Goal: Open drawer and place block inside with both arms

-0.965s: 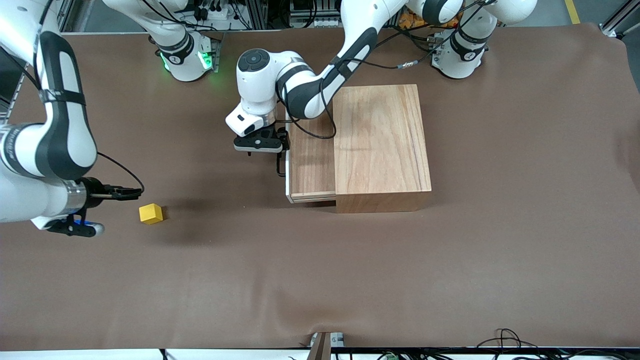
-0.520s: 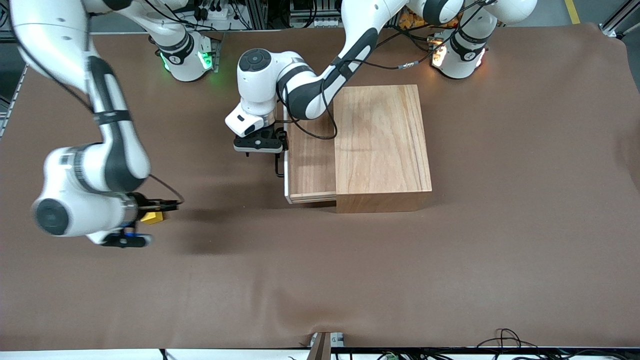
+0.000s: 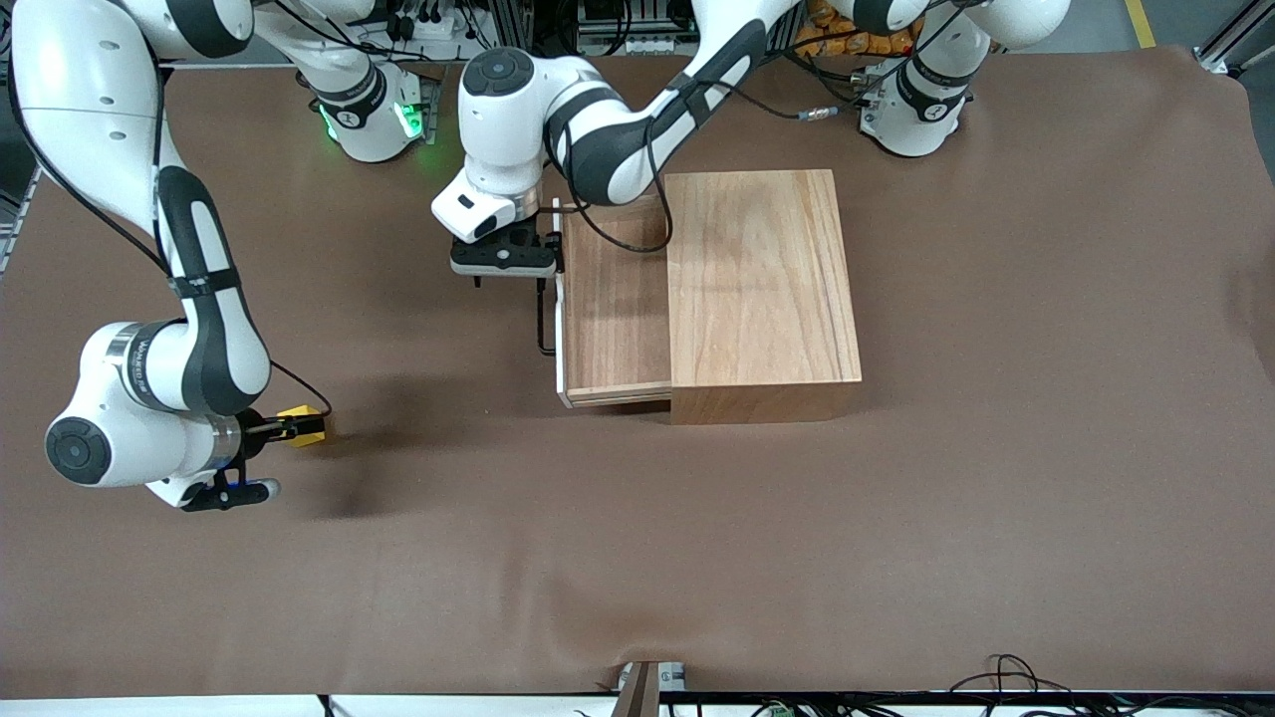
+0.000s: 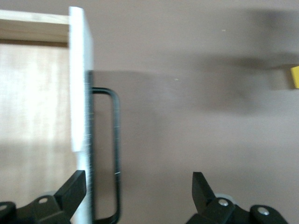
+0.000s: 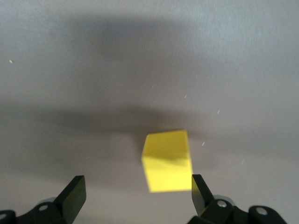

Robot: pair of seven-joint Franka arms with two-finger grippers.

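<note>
Sitting below the right gripper's (image 5: 134,186) spread fingers — the block (image 5: 167,160), ungrasped.

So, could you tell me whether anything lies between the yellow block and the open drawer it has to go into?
Nothing visible does. Bare table lies between the block, under the open right gripper, and the drawer. The open left gripper hovers beside the drawer's handle.

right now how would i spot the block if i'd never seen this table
Start at the wooden box on the brown table, with its drawer pulled out toward the right arm's end. Go on toward that end, a little nearer the front camera, to the right gripper. The block there is a small bright yellow cube, the only yellow thing on the table.
</note>
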